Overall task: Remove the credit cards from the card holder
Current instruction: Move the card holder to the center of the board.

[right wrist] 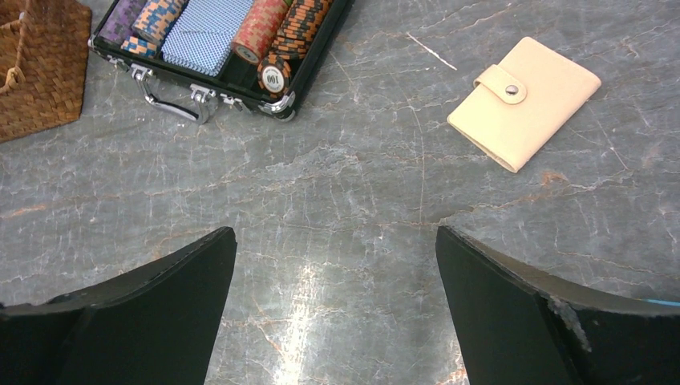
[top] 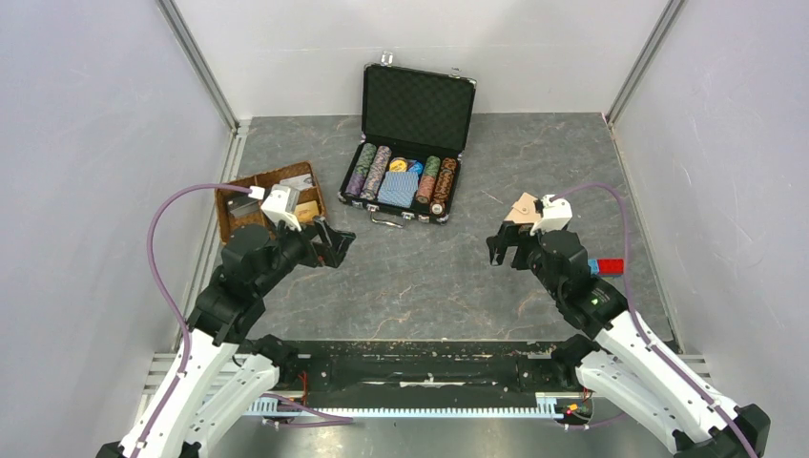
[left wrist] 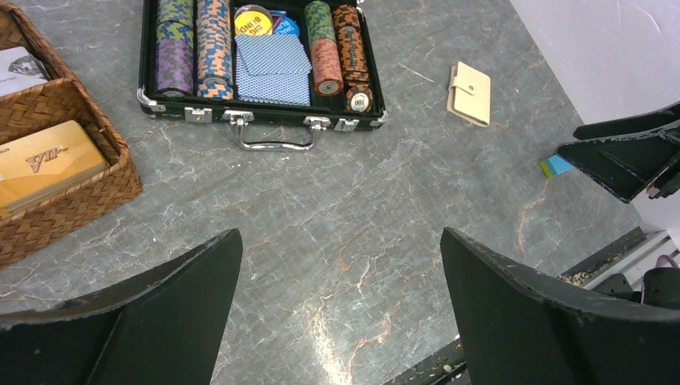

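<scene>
The card holder [right wrist: 521, 100] is a tan wallet lying flat on the grey table, closed, with its strap tab snapped shut. It also shows in the left wrist view [left wrist: 469, 94] and, partly hidden by the right wrist, in the top view [top: 520, 210]. No credit cards show; the wallet's inside is hidden. My right gripper [right wrist: 336, 237] is open and empty, hovering near and left of the wallet [top: 506, 250]. My left gripper [left wrist: 341, 241] is open and empty over bare table [top: 332, 244], far left of the wallet.
An open black case [top: 410, 143] with poker chips and a blue deck stands at the back centre. A brown wicker tray [top: 267, 196] sits at the left, holding a flat gold box [left wrist: 44, 164]. Small red and blue flat pieces [top: 606, 266] lie right of the right arm.
</scene>
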`<move>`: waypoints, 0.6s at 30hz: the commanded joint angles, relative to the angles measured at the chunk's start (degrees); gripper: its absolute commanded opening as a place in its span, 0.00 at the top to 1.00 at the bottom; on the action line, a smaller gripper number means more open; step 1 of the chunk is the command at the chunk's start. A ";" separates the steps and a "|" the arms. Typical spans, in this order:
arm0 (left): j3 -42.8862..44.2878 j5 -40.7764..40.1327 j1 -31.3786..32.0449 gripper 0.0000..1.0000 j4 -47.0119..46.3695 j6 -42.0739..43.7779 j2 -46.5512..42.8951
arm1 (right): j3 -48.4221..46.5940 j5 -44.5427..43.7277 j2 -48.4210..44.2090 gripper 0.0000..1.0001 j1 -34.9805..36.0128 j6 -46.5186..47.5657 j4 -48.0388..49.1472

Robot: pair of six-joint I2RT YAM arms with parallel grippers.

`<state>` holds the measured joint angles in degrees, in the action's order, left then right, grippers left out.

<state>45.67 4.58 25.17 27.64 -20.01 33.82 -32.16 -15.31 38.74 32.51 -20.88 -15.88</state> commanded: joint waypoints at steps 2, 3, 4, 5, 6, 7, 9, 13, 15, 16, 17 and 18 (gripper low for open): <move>0.56 -1.25 0.20 0.00 -0.83 2.04 -1.13 | -0.49 -3.10 -1.07 0.02 -0.08 -2.17 2.67; 0.64 -1.16 0.17 0.00 -0.83 1.92 -1.05 | -0.45 -3.08 -1.15 0.02 -0.08 -2.60 2.67; 0.69 -0.99 0.19 0.00 -0.81 1.67 -1.09 | -0.44 -3.54 -1.18 0.02 -0.08 -3.07 2.68; 0.75 -0.98 0.18 0.00 -0.77 1.20 -1.11 | -0.28 -4.61 -1.24 0.02 -0.09 -3.64 2.64; 0.74 -0.98 0.17 0.00 -0.67 0.22 -1.08 | -0.18 -6.11 -1.28 0.02 -0.01 -3.92 2.66; 0.74 -1.07 0.15 0.00 -0.50 -0.71 -1.16 | -0.18 -7.44 -1.34 0.02 -0.06 -3.87 2.47; 0.46 -1.50 0.14 0.00 0.72 -3.03 -1.25 | 1.00 -13.07 -1.40 0.02 -0.02 -3.36 2.58; -0.52 -2.66 0.20 0.00 4.59 -5.41 -1.12 | 2.03 -22.87 1.74 0.01 -0.19 -1.77 5.09; -1.16 -1.96 0.15 0.00 5.61 -5.21 -1.44 | 2.70 -23.21 4.52 0.01 -0.53 0.34 8.21; -1.28 -1.82 0.19 0.00 6.11 -4.92 -1.53 | 2.59 -22.92 6.58 0.01 -0.82 1.04 9.15; -1.37 -1.68 0.15 0.00 6.57 -4.66 -1.81 | 2.32 -22.47 8.33 0.01 -1.55 1.77 9.90; -1.46 -1.67 0.14 0.00 6.90 -4.52 -2.05 | 1.84 -21.96 10.49 0.03 -2.47 2.39 10.43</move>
<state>44.80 3.11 25.17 32.12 -22.48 32.75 -30.22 -33.61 43.83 31.86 -21.78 -11.40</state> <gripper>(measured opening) 0.996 0.990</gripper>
